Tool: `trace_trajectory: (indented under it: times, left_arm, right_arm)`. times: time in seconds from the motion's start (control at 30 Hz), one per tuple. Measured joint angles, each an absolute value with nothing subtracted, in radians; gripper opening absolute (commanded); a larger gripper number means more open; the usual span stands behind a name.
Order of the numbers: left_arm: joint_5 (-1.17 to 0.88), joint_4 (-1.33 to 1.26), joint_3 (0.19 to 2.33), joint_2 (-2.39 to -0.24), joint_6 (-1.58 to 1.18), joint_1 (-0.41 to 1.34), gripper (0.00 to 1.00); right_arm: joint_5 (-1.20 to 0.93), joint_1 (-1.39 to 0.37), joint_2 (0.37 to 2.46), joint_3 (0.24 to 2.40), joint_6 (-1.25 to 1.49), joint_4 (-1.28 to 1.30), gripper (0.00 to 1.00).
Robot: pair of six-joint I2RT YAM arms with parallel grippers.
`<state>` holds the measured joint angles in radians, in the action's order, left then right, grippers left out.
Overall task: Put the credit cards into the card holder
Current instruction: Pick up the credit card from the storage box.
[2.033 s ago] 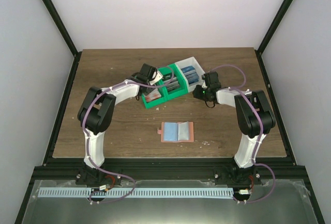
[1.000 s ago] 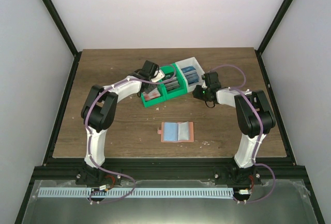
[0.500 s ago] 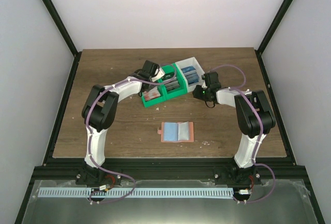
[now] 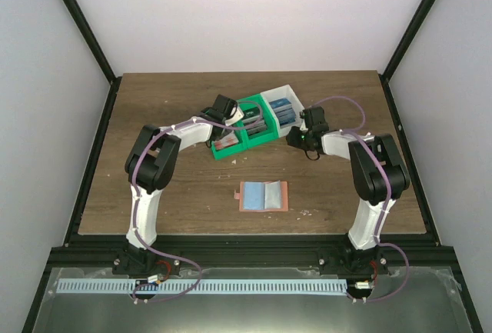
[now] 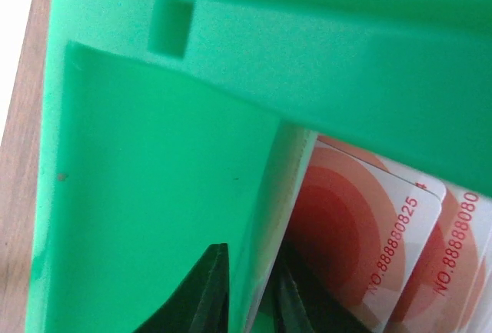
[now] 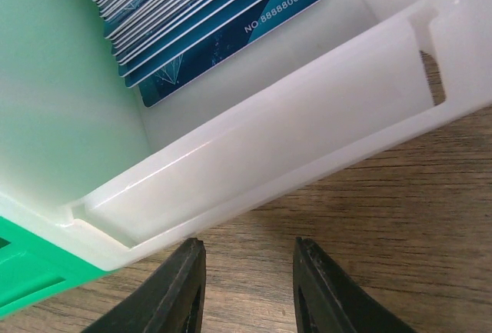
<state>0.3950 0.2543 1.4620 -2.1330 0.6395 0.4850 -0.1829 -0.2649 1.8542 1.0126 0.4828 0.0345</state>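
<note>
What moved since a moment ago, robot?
The left arm's elbow swung right, toward the green bin, and the left gripper shifted slightly at the bin's corner, beside the red-and-white cards. I can't tell whether it grabbed one. The right gripper, open by the white bin, and the open card holder stayed put.

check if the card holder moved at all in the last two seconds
No. The card holder lies open on the same patch of table, with the same gap to the green bin behind it and to the table's near edge.
</note>
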Motion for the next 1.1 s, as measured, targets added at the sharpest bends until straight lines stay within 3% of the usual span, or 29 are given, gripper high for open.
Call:
trace_trajectory:
  times: [0.17,0.53,0.83,1.1]
  left_arm:
    - [0.396,0.254,1.463,-2.135,0.644,0.485,0.00]
    - [0.395,0.370,1.490,-2.088,0.651,0.497,0.00]
    - [0.287,0.535,1.532,-1.860,0.555,0.514,0.00]
    - [0.010,0.488,1.515,-1.568,0.351,0.559,0.00]
  right_arm:
    - [-0.183,-0.265,1.854,1.013,0.483,0.035,0.33]
    - [-0.192,-0.265,1.809,1.012,0.483,0.040,0.37]
    - [-0.288,-0.265,1.552,0.993,0.484,0.042,0.57]
    - [-0.508,-0.265,1.293,0.865,0.496,-0.010,0.74]
